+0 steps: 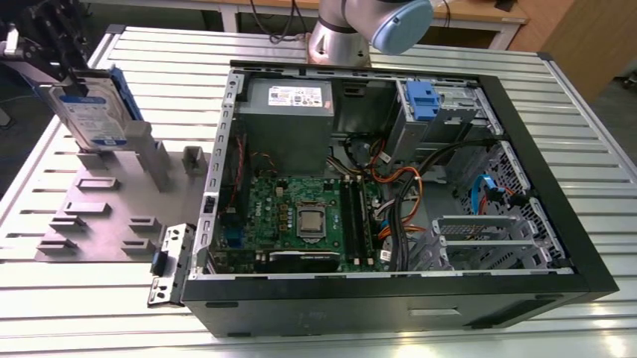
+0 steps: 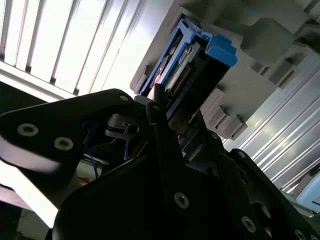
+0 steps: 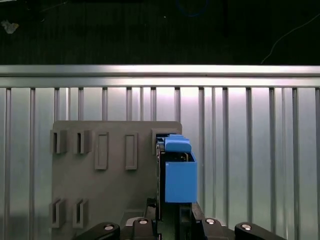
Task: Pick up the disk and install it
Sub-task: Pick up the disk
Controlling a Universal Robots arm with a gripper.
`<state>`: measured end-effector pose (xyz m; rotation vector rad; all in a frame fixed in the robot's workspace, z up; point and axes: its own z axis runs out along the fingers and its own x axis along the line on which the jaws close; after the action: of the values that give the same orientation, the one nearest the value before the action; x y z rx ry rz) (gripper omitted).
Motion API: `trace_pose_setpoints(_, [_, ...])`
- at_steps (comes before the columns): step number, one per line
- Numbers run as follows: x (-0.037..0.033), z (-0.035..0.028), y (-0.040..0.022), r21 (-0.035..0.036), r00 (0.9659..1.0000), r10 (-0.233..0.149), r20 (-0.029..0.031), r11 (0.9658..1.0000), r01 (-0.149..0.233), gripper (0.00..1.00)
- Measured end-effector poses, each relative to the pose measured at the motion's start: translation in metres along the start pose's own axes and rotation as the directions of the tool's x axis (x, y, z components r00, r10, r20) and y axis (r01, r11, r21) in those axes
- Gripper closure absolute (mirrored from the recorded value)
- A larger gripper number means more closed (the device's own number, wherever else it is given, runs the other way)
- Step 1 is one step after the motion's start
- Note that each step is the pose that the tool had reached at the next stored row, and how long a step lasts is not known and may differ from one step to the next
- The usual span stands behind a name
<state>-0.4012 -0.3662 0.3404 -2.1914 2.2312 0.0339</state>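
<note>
The gripper [image 3: 169,214] is closed narrow on the disk [image 3: 179,181], clamping its two flat faces, a grip that suits a drive stood on edge. The disk is upright at the holder slot [image 1: 98,158] of the grey fixture plate [image 3: 115,192] on the slatted table [image 3: 260,150], seated in it or hanging just above it I cannot tell. Farther off, towards the exterior view's right, the computer case [image 1: 557,253] lies open on its side, likely so its inside can be reached from above
</note>
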Motion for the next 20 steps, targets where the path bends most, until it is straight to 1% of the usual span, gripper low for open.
trace_pose_setpoints(3, [-0.0002, -0.0067, 0.0000, -0.0002, 1.0000, 0.000, -0.0003, 1.0000, 0.000, 0.65])
trace_pose_setpoints(5, [-0.0003, -0.0097, 0.0001, -0.0002, 1.0000, 0.000, -0.0004, 1.0000, 0.000, 0.65])
trace_pose_setpoints(14, [-0.0003, -0.0105, 0.0001, -0.0002, 1.0000, 0.000, -0.0004, 1.0000, 0.000, 0.65])
trace_pose_setpoints(17, [-0.0004, -0.0139, 0.0001, -0.0001, 1.0000, 0.000, -0.0004, 1.0000, 0.000, 0.65])
trace_pose_setpoints(20, [-0.0005, -0.0200, 0.0001, -0.0002, 1.0000, 0.000, -0.0004, 1.0000, 0.000, 0.65])
